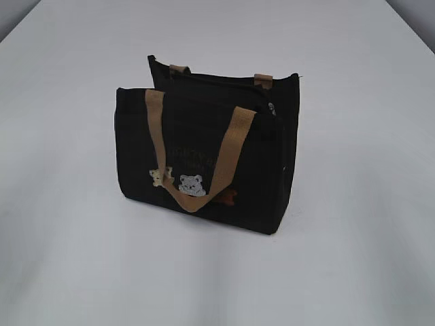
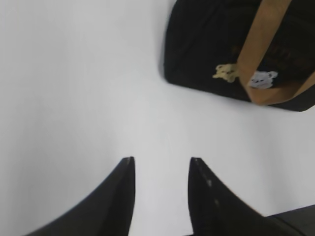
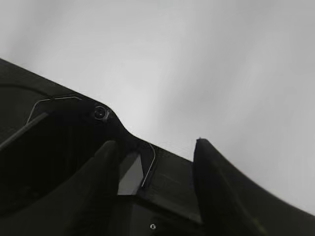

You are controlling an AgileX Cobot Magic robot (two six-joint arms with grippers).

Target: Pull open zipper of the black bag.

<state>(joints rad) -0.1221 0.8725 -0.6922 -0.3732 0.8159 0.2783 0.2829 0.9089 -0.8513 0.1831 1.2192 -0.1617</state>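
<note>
The black bag [image 1: 204, 156] stands upright in the middle of the white table, its tan handle [image 1: 228, 153] hanging down over the bear patches [image 1: 192, 185]. The zipper [image 1: 224, 87] runs along the dark top between the front and back panels, and a small silvery bit [image 1: 272, 107] shows at its right end. No gripper appears in the exterior view. My left gripper [image 2: 161, 160] hovers open over bare table, the black bag [image 2: 206, 44] ahead at the upper right. My right gripper [image 3: 155, 141] is open with nothing between its fingers; the bag is out of that view.
The white table [image 1: 75, 238] spreads around the bag on every side. In the right wrist view a dark machine part [image 3: 64, 128] with a small round screw lies under and left of the fingers, with pale table beyond.
</note>
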